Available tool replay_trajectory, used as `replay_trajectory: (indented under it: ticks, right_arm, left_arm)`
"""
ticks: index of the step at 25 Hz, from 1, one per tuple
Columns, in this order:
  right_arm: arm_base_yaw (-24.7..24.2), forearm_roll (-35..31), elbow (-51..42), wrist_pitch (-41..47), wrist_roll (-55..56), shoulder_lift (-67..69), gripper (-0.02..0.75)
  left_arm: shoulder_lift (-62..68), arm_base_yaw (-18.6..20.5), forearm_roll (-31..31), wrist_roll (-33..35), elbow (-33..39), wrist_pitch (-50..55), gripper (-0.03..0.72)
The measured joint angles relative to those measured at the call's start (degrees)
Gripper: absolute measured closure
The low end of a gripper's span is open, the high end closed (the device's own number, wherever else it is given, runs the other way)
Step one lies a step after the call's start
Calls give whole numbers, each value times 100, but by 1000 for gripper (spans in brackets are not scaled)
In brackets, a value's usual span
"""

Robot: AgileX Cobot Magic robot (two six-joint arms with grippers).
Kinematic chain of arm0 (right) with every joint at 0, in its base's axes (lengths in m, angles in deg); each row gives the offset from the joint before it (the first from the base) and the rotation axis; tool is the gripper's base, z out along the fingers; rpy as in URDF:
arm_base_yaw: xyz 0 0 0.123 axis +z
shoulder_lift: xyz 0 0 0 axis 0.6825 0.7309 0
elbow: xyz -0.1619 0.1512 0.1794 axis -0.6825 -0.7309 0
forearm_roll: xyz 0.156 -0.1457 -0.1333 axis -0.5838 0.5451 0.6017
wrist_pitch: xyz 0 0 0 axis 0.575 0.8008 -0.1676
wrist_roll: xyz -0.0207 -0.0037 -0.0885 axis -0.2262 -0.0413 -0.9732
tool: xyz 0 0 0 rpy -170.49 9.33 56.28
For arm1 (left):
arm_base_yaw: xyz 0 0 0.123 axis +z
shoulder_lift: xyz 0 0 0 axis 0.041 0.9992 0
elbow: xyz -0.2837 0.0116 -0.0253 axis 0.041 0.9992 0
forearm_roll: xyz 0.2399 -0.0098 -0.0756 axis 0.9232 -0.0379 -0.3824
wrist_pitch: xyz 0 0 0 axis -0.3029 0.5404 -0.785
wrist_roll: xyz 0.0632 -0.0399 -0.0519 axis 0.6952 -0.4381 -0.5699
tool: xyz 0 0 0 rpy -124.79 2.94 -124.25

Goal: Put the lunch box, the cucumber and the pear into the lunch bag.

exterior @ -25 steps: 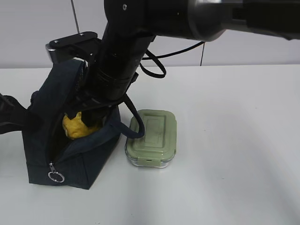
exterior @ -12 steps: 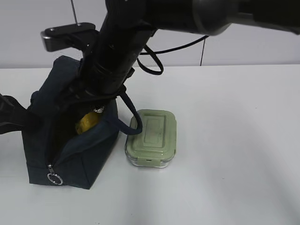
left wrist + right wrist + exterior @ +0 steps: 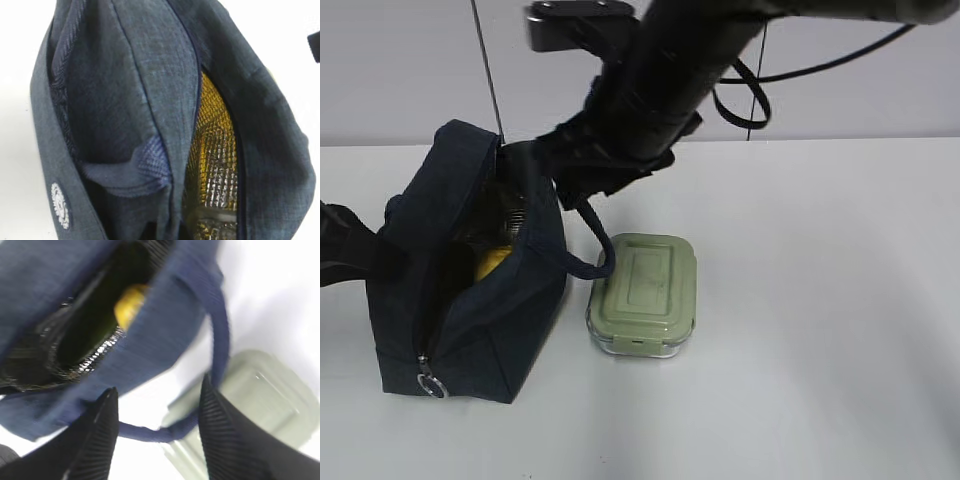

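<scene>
The navy lunch bag (image 3: 490, 310) stands at the left with its top zipper open. The yellow pear (image 3: 490, 263) lies inside it and also shows in the right wrist view (image 3: 129, 305), beside a dark green shape (image 3: 92, 332) that looks like the cucumber. The sage-lidded lunch box (image 3: 643, 293) sits on the table right of the bag. My right gripper (image 3: 542, 162) hangs just above the bag's far end, open and empty (image 3: 159, 385). My left gripper (image 3: 345, 245) is at the bag's left wall, its fingers hidden in bunched cloth (image 3: 165, 165).
The bag's loop handle (image 3: 597, 255) droops toward the lunch box and crosses between my right fingers in the wrist view (image 3: 220, 335). The silvery lining (image 3: 215, 170) shows inside. A ring pull (image 3: 432, 385) hangs at the bag's near end. White table (image 3: 820, 300) extends right.
My right gripper has lifted out of the bag and moved up and right, empty. The pear, at the opening before, now lies lower inside.
</scene>
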Motion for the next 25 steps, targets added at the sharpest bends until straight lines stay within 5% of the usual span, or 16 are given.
replay_trajectory:
  ticks: [8, 25]
  right_arm:
    - [-742, -710, -1777, -830, -189, -664, 337]
    - [-2631, -5057, -3570, -996, -3288, -679, 295]
  left_arm:
    - [0, 0, 7, 0, 0, -5, 687]
    - [0, 0, 7, 0, 0, -5, 687]
